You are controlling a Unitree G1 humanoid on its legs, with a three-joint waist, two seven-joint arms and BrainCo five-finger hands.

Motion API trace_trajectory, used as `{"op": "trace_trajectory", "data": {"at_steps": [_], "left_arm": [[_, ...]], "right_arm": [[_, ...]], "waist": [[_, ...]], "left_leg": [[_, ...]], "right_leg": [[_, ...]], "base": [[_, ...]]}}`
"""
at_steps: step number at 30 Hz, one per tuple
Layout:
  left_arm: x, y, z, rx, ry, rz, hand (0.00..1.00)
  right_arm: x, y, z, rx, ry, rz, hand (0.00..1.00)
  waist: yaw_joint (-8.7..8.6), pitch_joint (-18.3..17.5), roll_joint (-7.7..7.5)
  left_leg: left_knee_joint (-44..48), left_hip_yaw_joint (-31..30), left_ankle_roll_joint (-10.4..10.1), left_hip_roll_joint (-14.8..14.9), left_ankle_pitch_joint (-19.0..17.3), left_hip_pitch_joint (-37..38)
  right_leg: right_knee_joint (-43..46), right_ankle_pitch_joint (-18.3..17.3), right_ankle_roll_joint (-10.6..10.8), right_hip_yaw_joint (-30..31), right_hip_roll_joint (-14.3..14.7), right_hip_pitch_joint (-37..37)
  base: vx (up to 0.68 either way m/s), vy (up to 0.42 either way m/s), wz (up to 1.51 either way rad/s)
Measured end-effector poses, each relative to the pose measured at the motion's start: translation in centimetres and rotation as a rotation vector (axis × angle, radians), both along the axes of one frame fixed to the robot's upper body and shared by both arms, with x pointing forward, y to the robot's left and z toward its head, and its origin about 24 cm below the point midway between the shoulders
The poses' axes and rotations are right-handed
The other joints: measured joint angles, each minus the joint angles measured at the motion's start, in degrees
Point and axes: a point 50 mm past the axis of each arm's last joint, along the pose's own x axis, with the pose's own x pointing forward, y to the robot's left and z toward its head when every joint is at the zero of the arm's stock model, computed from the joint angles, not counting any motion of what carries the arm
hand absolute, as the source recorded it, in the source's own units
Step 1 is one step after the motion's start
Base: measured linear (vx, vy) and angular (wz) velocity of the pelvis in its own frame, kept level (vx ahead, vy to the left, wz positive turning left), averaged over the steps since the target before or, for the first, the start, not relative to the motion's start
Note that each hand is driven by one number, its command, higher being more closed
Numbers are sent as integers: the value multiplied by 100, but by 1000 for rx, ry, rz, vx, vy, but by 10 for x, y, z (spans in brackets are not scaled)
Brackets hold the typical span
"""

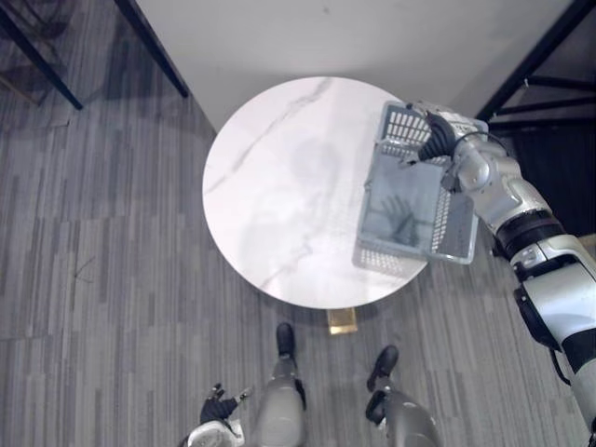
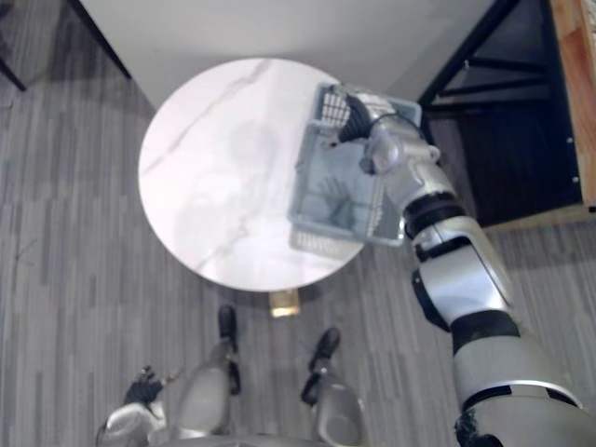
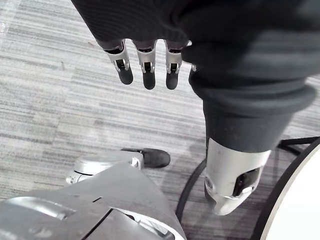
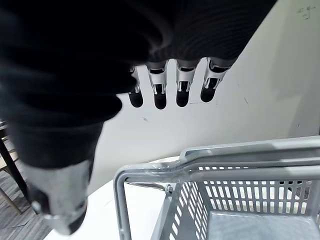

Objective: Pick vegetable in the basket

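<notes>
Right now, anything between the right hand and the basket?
Nothing. In the right wrist view the right hand, fingers straight, hangs clear of the basket rim, only pale wall showing behind the gap.

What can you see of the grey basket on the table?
The basket is grey plastic, rectangular, with slotted walls, a solid floor and a handle folded at its rim. Nothing lies in it. It stands upright at the right edge of the round white table, seemingly overhanging it. The right hand hovers over its far end, fingers straight, clear of the handle.
</notes>
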Motion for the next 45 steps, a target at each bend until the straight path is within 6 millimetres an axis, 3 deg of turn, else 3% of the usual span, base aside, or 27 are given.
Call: {"op": "trace_trajectory", "data": {"at_steps": [7,12,13,21,28,38,41,45], "left_arm": [[8,-3,2,8,-17,-27,0],[12,-5,3,9,-24,-37,0],[13,-5,3,7,-29,-35,0],[15,-6,4,8,-32,-42,0],[15,-6,4,7,-33,-47,0],[15,-6,4,9,-31,-51,0],[15,-6,4,11,-27,-58,0],[18,-6,5,28,-30,-86,0]], "right_arm": [[2,-6,0,28,6,-35,0],[2,-11,3,46,-13,-58,0],[2,-13,7,66,-29,-65,100],[2,-13,7,44,-31,-69,100],[2,-8,-7,-114,4,-47,100],[-2,-20,-20,-283,51,-48,100],[-3,-20,-33,-325,101,-37,100],[-9,-12,-60,-383,183,38,100]], "waist": [[15,150,155],[-14,278,177],[-15,315,178],[-15,352,211],[-5,365,225],[50,364,224],[125,359,211],[90,339,176]], "left_leg": [[0,-53,0,-1,21,-83],[0,-82,7,1,62,-249],[1,-86,13,-2,69,-261],[0,-89,13,-5,69,-261],[0,-100,13,-8,69,-261],[0,-187,45,-35,114,-240],[0,-93,45,-32,114,-55],[-21,35,33,-1,100,229]], "right_leg": [[0,0,0,-47,0,-42],[57,-1,-1,-62,-6,-221],[69,-1,-1,-63,-12,-233],[83,-5,-7,-56,-18,-240],[96,-7,-9,-58,-22,-239],[200,-25,-26,-113,-69,-210],[247,-25,-26,-26,-79,-105],[239,-26,-26,120,-52,86]], "base": [[16,4,3],[3,2,1],[0,0,0],[4,2,0],[0,0,0],[9,10,4],[3,5,-11],[-10,-4,-18]]}}
